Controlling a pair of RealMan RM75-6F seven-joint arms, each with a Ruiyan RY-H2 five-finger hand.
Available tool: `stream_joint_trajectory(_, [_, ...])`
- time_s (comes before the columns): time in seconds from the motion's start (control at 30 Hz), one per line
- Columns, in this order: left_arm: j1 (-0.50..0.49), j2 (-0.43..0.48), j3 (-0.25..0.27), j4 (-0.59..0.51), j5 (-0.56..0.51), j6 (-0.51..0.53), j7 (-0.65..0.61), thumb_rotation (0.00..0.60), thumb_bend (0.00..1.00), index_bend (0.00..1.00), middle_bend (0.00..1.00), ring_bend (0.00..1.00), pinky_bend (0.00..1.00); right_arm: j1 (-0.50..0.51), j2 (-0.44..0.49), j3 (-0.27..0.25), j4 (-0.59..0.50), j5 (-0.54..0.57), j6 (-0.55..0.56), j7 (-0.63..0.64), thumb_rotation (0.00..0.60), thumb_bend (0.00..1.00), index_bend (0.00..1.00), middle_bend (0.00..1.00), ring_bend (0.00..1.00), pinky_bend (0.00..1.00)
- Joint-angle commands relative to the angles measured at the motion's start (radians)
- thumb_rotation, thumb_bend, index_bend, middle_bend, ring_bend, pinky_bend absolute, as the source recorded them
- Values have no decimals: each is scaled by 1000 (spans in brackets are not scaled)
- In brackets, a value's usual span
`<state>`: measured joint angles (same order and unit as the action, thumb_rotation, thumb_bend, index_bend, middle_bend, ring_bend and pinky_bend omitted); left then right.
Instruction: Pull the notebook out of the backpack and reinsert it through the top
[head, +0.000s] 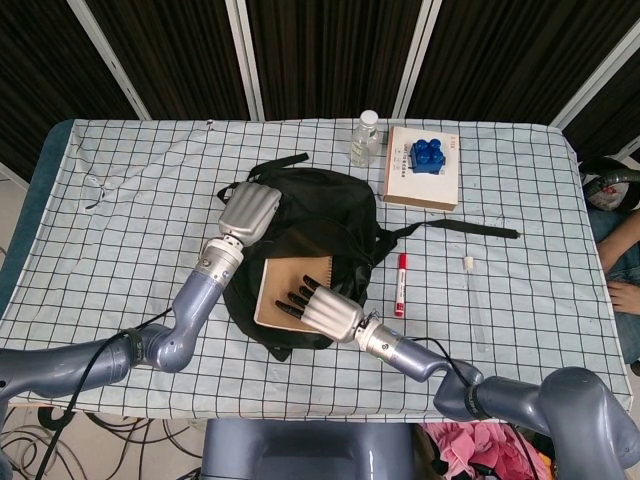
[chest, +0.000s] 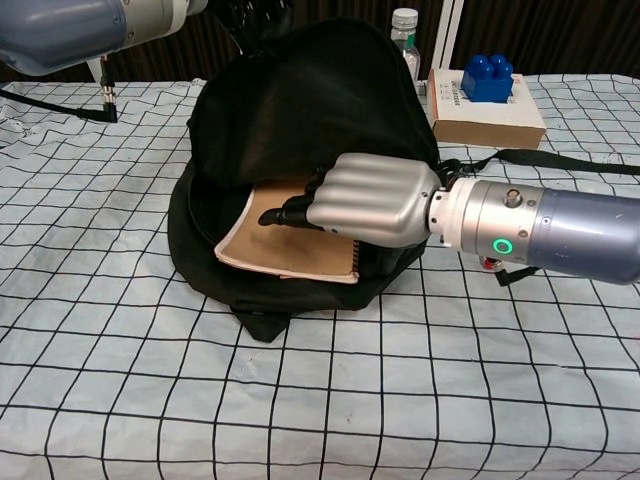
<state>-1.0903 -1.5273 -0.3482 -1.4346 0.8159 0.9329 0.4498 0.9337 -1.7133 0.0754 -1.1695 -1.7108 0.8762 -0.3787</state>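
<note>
- Right hand (head: 322, 312) lies flat on the brown notebook (head: 283, 290), fingers spread across its cover.
- Left hand (head: 249, 210) grips the black backpack (head: 330, 215).
- A red marker (head: 400, 284) lies just beside the backpack.

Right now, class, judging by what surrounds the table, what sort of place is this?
Probably a robot test or recording booth, not a home: dark pleated curtains on metal poles enclose a checked tablecloth laid with props, such as a black fabric backpack, and loose cables hang below.

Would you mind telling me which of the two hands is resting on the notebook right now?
The right hand, its dark fingers spread on the brown notebook. The left hand is up on the black backpack instead.
</note>
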Motion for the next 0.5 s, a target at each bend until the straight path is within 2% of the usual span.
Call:
stream_joint_trajectory(0.03, [-3, -1, 3, 1, -1, 0, 4, 600, 466, 679, 676, 514, 414, 9, -17, -4, 20, 8, -8, 21, 600, 161, 71, 162, 239, 197])
stream_joint_trajectory(0.3, [-9, -5, 11, 9, 1, 3, 7, 600, 466, 679, 676, 513, 414, 28, -45, -11, 68, 26, -23, 99, 600, 161, 69, 171, 246, 197])
stream_joint_trajectory(0.5, [-12, -6, 15, 10, 2, 4, 8, 600, 466, 679, 676, 513, 414, 28, -49, -10, 61, 88, -72, 208, 600, 165, 107, 243, 310, 198])
